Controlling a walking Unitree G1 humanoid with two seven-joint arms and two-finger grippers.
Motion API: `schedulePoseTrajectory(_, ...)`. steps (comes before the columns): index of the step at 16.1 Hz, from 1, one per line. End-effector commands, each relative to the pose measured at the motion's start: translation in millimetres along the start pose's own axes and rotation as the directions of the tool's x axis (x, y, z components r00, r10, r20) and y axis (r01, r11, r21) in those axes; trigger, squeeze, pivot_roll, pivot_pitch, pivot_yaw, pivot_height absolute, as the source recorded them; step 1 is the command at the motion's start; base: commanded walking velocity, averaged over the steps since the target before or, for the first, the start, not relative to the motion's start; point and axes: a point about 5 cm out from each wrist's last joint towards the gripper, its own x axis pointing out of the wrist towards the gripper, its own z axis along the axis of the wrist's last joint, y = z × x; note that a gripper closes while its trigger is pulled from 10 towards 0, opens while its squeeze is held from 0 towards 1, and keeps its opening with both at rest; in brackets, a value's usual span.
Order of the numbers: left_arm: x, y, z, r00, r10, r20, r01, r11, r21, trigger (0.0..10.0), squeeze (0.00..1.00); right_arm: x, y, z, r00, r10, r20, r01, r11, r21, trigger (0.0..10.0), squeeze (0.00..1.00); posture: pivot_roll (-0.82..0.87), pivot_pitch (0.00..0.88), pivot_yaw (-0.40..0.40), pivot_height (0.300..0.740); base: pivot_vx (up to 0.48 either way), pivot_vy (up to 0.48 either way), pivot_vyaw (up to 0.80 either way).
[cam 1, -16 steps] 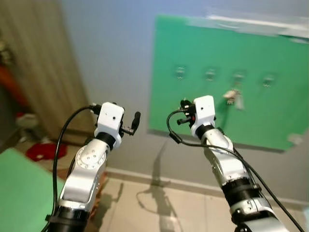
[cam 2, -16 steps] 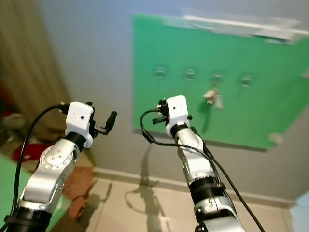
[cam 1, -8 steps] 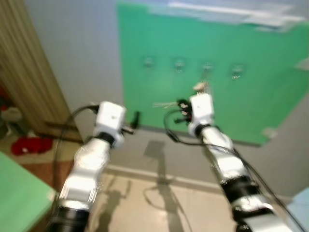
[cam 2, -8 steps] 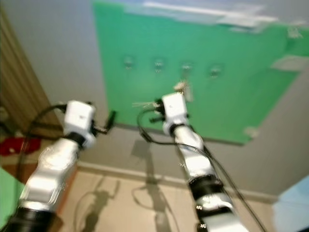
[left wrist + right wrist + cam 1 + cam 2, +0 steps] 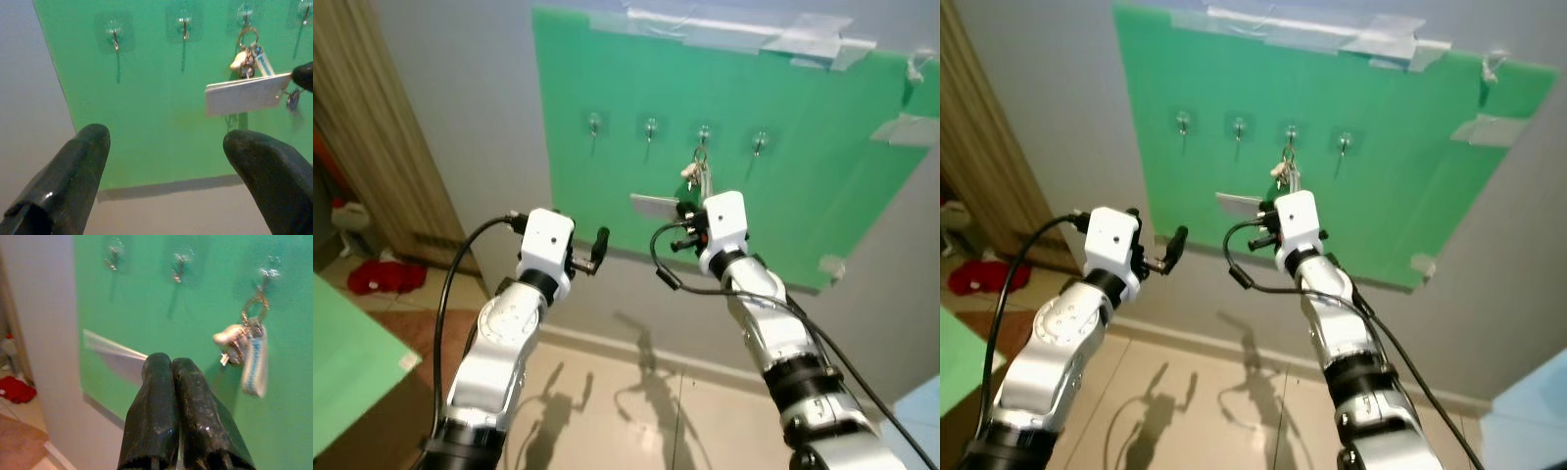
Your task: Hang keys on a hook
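Note:
A bunch of keys (image 5: 697, 176) with a white-and-blue tag hangs from the third of several small hooks (image 5: 704, 132) on a green board (image 5: 822, 166) on the wall. My right gripper (image 5: 171, 363) is raised just below and in front of the keys. It is shut on the edge of a flat white card (image 5: 652, 206), which juts out to the left. The keys (image 5: 244, 352) hang clear of its fingers. My left gripper (image 5: 166, 147) is open and holds nothing. It is raised to the left, short of the board's lower left part.
Grey tape (image 5: 803, 39) holds the board's top edge to the grey wall. A wooden door (image 5: 372, 127) stands at the left, with a red cloth (image 5: 380, 277) on the floor beside it. A green surface (image 5: 342, 372) lies at the lower left. Below is beige tile floor (image 5: 607, 411).
The camera has swung, so the board sits more to the middle and is sharper. Both arms keep about the same raised pose. The keys stay on the third hook.

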Motion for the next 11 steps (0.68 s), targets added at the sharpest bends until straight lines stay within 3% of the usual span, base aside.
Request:
schedulePoseTrajectory(1, 0.2, -0.6, 5.4, 1.000, 0.000, 0.026, 0.000, 1.000, -0.005, 10.0, 0.00, 4.5, -0.5, 11.1, 0.999, 0.017, 0.033, -0.016, 1.000, -0.020, 0.0, 0.00, 0.04, 0.000, -0.031, 0.740, 0.450, 0.000, 0.00)
schedulePoseTrajectory(9, 2.1, -0.9, 6.2, 1.000, 0.012, 0.025, -0.012, 1.000, 0.006, 10.0, 0.00, 10.3, 3.6, 17.9, 0.996, 0.073, 0.044, -0.072, 0.997, -0.036, 0.0, 0.00, 0.04, 0.000, -0.042, 0.740, 0.456, 0.000, 0.00)
schedulePoseTrajectory(11, 2.0, -0.8, 6.8, 0.999, 0.013, 0.032, -0.013, 1.000, 0.003, 10.0, 0.00, 10.2, 5.0, 18.8, 0.995, 0.083, 0.047, -0.081, 0.996, -0.041, 0.0, 0.00, 0.04, 0.000, -0.042, 0.740, 0.000, 0.000, 0.00)
